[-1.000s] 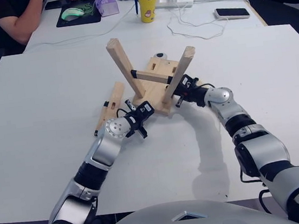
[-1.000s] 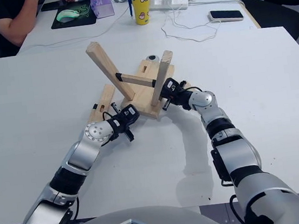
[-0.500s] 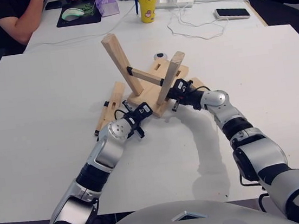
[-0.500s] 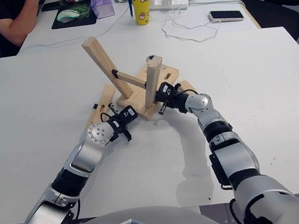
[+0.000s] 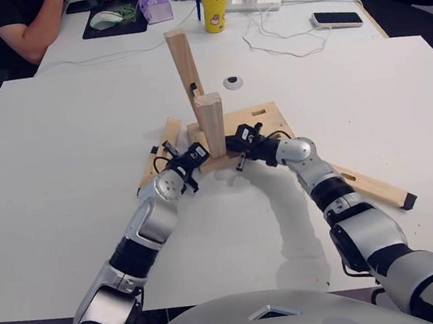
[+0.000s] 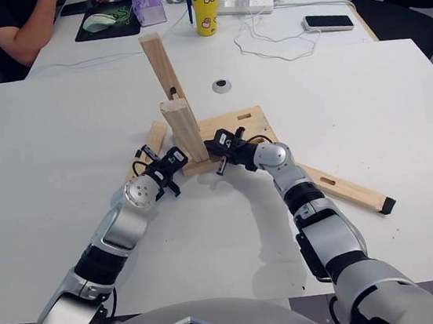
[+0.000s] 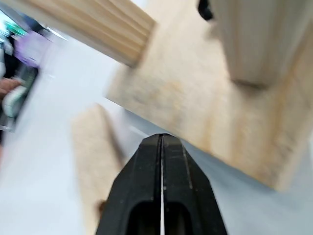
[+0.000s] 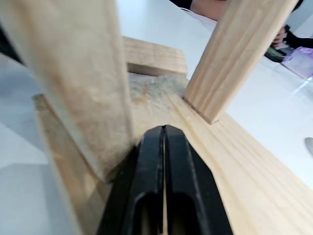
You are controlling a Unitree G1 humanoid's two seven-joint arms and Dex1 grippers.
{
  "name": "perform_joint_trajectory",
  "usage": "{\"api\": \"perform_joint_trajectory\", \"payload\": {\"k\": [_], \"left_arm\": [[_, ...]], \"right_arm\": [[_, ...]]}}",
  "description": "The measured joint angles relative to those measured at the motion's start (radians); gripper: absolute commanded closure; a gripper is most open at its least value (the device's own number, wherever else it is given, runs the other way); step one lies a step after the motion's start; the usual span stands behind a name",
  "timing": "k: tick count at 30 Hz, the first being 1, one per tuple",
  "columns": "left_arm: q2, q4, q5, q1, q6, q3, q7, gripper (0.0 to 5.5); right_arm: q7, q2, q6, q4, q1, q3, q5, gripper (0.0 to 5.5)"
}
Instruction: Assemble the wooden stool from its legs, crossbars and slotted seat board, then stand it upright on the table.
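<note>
The pale slotted wooden seat board (image 5: 257, 120) lies flat near the middle of the white table (image 5: 57, 150), with two square light-wood legs (image 5: 212, 123) standing up from its left end, one behind the other. The left gripper (image 7: 161, 139), fingers pressed together, sits just off that end. The right gripper (image 8: 164, 128), fingers likewise together, rests by the nearer leg's base. A loose wooden leg (image 5: 162, 141) lies to the board's left, and another black-tipped one (image 5: 370, 187) lies well to its right
</note>
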Motion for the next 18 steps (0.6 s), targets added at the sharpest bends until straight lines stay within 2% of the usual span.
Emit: {"api": "perform_joint_trajectory", "payload": {"k": [8, 12, 18], "left_arm": [[0.147, -0.142, 0.018, 0.022, -0.056, 0.190, 0.028, 5.49], [0.216, -0.278, -0.148, 0.049, -0.077, 0.294, -0.156, 5.49], [0.357, -0.356, -0.389, 0.057, -0.098, 0.319, -0.498, 5.49]], "right_arm": [[-0.014, -0.178, 0.038, -0.143, 0.008, -0.080, 0.013, 5.50], [-0.009, -0.274, 0.079, -0.131, -0.003, -0.085, -0.020, 5.50], [0.004, -0.297, 0.091, 0.065, -0.133, 0.004, -0.149, 5.50]]}}
